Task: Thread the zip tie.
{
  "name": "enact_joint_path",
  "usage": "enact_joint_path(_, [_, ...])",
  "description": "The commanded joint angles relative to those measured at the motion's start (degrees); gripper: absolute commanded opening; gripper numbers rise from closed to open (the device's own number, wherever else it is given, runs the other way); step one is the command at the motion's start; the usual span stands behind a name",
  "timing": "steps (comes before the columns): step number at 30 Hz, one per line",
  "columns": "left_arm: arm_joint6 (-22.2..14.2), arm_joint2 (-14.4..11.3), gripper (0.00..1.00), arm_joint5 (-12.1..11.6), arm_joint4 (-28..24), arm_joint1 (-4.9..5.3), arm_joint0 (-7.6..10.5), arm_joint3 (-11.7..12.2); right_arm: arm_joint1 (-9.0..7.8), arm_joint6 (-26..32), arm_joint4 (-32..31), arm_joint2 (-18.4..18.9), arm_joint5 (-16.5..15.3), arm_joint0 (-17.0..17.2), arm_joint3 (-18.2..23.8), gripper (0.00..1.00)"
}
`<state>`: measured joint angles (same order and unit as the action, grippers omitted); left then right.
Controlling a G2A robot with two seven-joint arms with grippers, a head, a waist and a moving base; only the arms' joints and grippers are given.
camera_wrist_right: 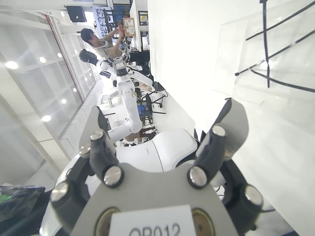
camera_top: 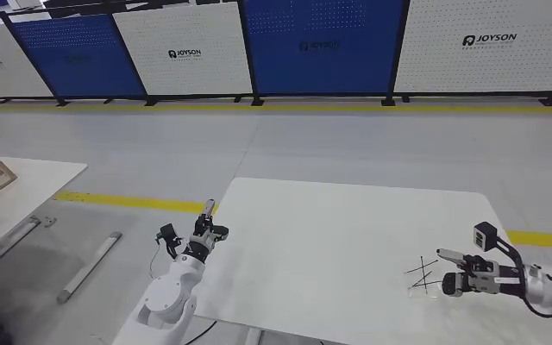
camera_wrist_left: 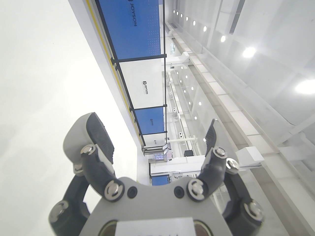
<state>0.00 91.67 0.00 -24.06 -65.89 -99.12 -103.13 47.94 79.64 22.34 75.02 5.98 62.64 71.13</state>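
The zip ties (camera_top: pixel 423 273) (camera_wrist_right: pixel 265 37) lie crossed, sharing no single axis, on a clear sheet (camera_wrist_right: pixel 231 57) just ahead of the right gripper (camera_top: pixel 444 269) (camera_wrist_right: pixel 163 105), released and empty, while the left gripper (camera_top: pixel 208 210) (camera_wrist_left: pixel 154 119), likewise released, sits well apart at the table's (camera_top: pixel 345 241) opposite edge.

Robotics lab/factory hall; pegboard partitions (camera_top: pixel 323 47); yellow floor line (camera_top: pixel 129 202); white table (camera_top: pixel 345 250).

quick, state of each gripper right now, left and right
Left gripper: open, holding nothing.
Right gripper: open, holding nothing, near the zip ties.
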Motion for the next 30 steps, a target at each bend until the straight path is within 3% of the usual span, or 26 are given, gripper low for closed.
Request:
enact_joint_path(1, [0.0, 0.0, 1.0, 0.0, 0.0, 0.0, 0.0, 0.0, 0.03, 0.0, -0.14, 0.1, 0.02, 0.03, 0.04, 1.0])
enact_joint_path(14, [0.0, 0.0, 1.0, 0.0, 0.0, 0.0, 0.0, 0.0, -0.15, 0.0, -0.5, 0.17, -0.87, -0.21, 0.79, 1.0])
enact_joint_path(22, [0.0, 0.0, 1.0, 0.0, 0.0, 0.0, 0.0, 0.0, -1.13, 0.0, -0.26, -0.38, -1.36, -3.77, -6.02, 1.0])
enact_joint_path(27, [0.0, 0.0, 1.0, 0.0, 0.0, 0.0, 0.0, 0.0, -0.93, -0.36, -3.1, -3.58, 1.23, -8.15, -11.85, 1.0])
enact_joint_path(30, [0.0, 0.0, 1.0, 0.0, 0.0, 0.0, 0.0, 0.0, -0.26, -0.72, -4.06, -5.8, 0.82, -10.0, -14.46, 1.0])
